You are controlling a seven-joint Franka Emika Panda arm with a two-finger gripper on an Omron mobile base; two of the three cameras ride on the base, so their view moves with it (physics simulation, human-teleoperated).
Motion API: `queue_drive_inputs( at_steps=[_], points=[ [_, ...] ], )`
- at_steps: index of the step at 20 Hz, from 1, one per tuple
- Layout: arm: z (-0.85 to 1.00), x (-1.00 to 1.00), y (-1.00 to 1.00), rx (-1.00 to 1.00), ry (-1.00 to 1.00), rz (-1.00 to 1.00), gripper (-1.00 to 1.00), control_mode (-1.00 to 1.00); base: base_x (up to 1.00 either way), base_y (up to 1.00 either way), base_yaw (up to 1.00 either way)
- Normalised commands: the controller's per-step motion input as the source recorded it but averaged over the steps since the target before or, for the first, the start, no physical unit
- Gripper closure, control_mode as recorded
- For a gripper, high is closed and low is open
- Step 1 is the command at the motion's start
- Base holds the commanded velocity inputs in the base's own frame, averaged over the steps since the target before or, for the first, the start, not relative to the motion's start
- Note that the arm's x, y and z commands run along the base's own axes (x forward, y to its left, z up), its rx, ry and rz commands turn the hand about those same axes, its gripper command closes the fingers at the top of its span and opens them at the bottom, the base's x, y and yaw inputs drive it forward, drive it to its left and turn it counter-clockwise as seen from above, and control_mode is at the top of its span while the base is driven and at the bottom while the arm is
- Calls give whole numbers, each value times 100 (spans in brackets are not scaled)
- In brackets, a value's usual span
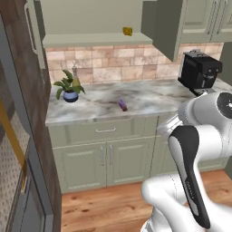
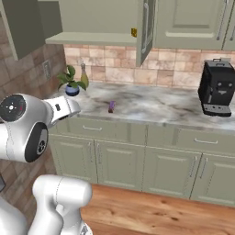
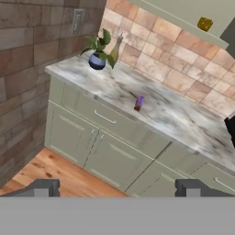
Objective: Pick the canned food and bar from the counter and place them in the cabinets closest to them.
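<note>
The big grey-white marbled stone counter (image 1: 149, 102) runs under pale green wall cabinets (image 1: 86, 18) with an open shelf. The small dark purple bar (image 1: 123, 105) lies flat on the counter, well apart from the gripper (image 3: 117, 187), whose fingers are spread wide and hold nothing.

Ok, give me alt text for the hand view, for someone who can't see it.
A small purple bar lies on a marbled counter over sage-green cupboards, far beyond the open gripper. A potted plant stands at the counter's corner, and a yellow item sits on the open cabinet shelf above.
</note>
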Motion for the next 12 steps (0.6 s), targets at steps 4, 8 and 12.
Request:
queue_drive_inputs(
  at_steps=[4, 8, 12],
  points=[
    [0, 0, 0, 0, 0, 0, -100, 100, 35, 16, 0],
    [0, 0, 0, 0, 0, 0, -100, 100, 43, 19, 0],
    [0, 0, 0, 0, 0, 0, -100, 100, 45, 20, 0]
  ],
)
